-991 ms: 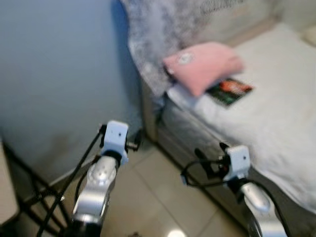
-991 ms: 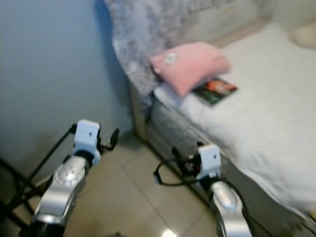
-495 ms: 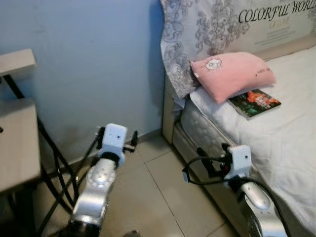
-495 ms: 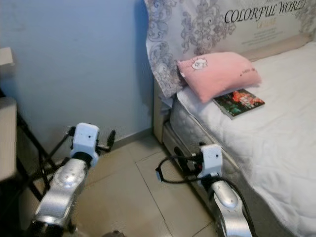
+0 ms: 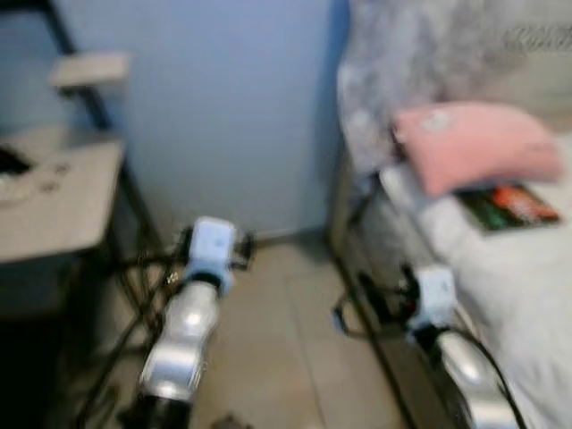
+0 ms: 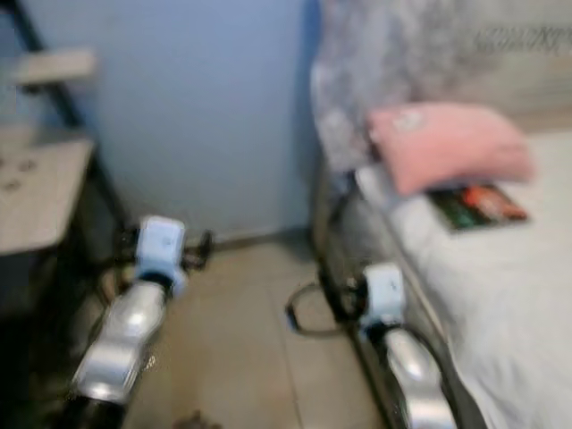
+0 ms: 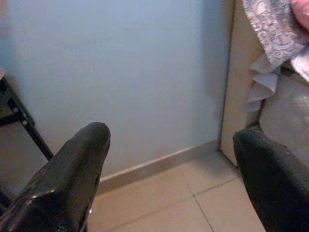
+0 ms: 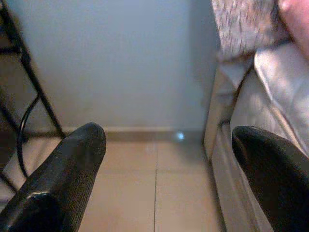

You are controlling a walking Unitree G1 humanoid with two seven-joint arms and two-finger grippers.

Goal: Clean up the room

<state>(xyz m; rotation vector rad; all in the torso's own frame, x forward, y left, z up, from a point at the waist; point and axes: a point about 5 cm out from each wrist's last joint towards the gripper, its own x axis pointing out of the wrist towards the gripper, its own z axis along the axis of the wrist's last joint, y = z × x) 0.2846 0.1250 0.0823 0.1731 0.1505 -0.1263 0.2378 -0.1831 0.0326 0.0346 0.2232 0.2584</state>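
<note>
- Lying on the bed [image 5: 527, 295], one pink pillow [image 5: 478, 143] and one book [image 5: 507, 206] are seen, the book partly tucked under the pillow.
- One desk [image 5: 54, 201] is set against the blue wall [image 5: 223, 107].
- Left gripper [image 7: 169, 164] and right gripper [image 8: 166, 166] are held wide apart, empty, above the tiled floor [image 5: 286, 349].
- Head views are blurred.

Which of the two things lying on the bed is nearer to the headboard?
The pink pillow. It lies close against the patterned headboard, while the book lies further down the white bed, partly tucked under the pillow's edge.
</note>
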